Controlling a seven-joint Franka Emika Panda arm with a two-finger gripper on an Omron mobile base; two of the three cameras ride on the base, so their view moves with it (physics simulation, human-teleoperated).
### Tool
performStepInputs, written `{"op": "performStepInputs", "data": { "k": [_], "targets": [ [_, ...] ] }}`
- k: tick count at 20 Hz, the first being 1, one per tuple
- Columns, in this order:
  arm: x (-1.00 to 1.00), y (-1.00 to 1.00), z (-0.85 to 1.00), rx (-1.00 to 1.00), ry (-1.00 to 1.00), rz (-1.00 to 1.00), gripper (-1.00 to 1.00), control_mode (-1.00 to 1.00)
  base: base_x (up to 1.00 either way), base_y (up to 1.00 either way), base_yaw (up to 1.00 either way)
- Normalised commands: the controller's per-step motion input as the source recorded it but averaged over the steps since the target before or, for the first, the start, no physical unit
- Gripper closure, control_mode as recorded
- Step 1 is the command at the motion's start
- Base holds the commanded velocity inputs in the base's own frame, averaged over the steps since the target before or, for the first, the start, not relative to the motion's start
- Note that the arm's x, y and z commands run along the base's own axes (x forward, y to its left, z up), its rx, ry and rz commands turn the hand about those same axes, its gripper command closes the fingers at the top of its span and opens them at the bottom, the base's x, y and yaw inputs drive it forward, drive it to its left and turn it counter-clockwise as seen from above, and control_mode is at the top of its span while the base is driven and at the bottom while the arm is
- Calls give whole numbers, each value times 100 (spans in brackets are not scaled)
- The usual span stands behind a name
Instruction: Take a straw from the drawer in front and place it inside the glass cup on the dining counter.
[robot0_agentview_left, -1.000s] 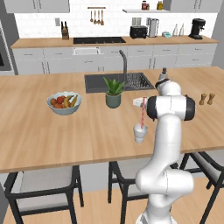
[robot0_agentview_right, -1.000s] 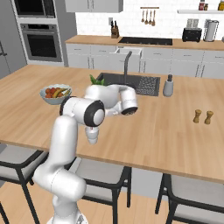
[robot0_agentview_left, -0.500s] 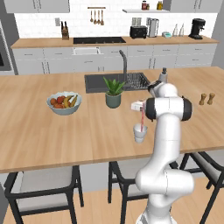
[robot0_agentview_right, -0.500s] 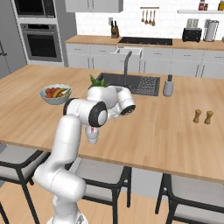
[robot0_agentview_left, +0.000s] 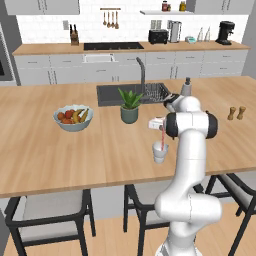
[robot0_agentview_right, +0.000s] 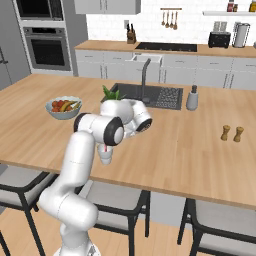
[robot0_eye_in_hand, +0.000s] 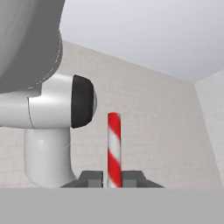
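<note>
The straw (robot0_agentview_left: 162, 137) has come lower, its bottom end now down inside the glass cup (robot0_agentview_left: 159, 152).

1. Arm (robot0_agentview_left: 187, 200) is showing glossy white, rounded tube segments, bulging at the joints.
2. Joints are showing dark grey round end caps (robot0_agentview_right: 117, 135).
3. Base segment is widening into a fat white curve.
4. Finger tips (robot0_eye_in_hand: 133, 177) are showing small, dark grey, blocky.
</note>
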Motion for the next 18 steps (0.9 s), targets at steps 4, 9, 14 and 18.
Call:
{"op": "performStepInputs", "data": {
  "k": [4, 9, 14, 18],
  "targets": [
    [-3, 0, -7, 0, 0, 5, -100, -100, 0, 0, 0],
    [-2, 0, 0, 0, -2, 1, -100, -100, 0, 0, 0],
    [0, 0, 9, 0, -4, 0, -100, -100, 0, 0, 0],
    [0, 0, 60, 0, -14, 0, -100, -100, 0, 0, 0]
  ]
}}
